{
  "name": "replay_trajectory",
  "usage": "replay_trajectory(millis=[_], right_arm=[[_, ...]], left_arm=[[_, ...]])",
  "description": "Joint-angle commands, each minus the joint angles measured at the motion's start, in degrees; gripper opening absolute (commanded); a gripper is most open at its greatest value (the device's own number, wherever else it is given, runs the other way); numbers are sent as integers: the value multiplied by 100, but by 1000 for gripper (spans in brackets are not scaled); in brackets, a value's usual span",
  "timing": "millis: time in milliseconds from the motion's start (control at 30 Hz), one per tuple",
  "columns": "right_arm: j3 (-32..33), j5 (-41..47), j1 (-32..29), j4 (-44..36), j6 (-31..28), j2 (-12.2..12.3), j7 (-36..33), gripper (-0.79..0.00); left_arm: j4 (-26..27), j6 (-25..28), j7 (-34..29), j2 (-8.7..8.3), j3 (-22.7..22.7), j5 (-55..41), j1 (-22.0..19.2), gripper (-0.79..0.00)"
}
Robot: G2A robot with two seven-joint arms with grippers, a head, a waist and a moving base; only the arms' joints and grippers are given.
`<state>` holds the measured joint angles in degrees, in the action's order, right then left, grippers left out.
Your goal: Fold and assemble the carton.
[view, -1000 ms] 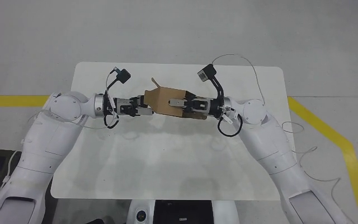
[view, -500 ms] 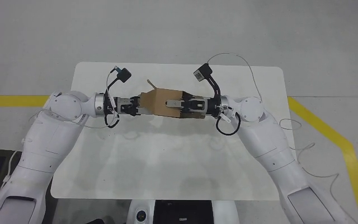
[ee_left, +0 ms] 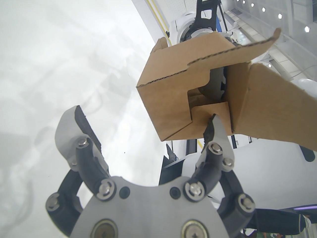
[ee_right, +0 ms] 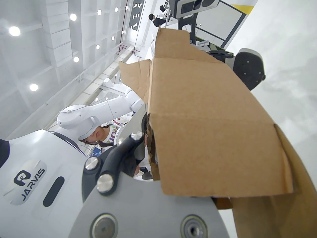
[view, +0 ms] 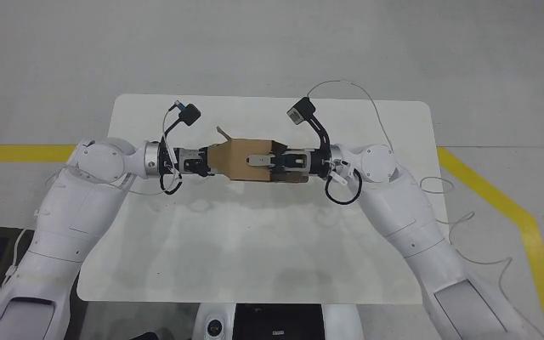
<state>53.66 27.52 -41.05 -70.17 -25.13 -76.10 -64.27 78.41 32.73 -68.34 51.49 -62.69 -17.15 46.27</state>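
Note:
A brown carton (view: 244,159) hangs above the white table (view: 272,246), between my two grippers. My right gripper (view: 268,159) is shut on one carton wall, with one finger lying on the top face and the other inside. In the right wrist view the carton (ee_right: 210,134) hides most of that gripper, and one dark finger (ee_right: 137,147) shows beside its edge. My left gripper (ee_left: 146,125) is open at the carton's other end (ee_left: 171,105). One of its fingertips (ee_left: 214,126) touches a folded end flap. Other end flaps (ee_left: 267,107) stand loose and spread.
The table stretches bare on all sides below the carton. Its far edge (view: 272,99) lies just beyond the arms. A yellow floor line (view: 484,191) runs past the table's sides.
The right arm has carried the carton to the left and turned it more level. The carton's end now meets the left gripper, which has stayed open and edged slightly forward.

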Motion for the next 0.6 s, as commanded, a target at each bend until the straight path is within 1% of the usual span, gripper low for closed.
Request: replay_trajectory(millis=[0, 267, 567], right_arm=[[-3, 11, 7, 27, -5, -5, -3, -785], [64, 58, -37, 103, 54, 9, -84, -785], [109, 318, -252, 37, 480, 58, -544, -785]], left_arm=[[21, 5, -16, -2, -4, -7, 11, 0], [21, -17, 13, -7, -29, 47, 29, 0], [-392, -14, 285, 6, -62, 360, -121, 0]])
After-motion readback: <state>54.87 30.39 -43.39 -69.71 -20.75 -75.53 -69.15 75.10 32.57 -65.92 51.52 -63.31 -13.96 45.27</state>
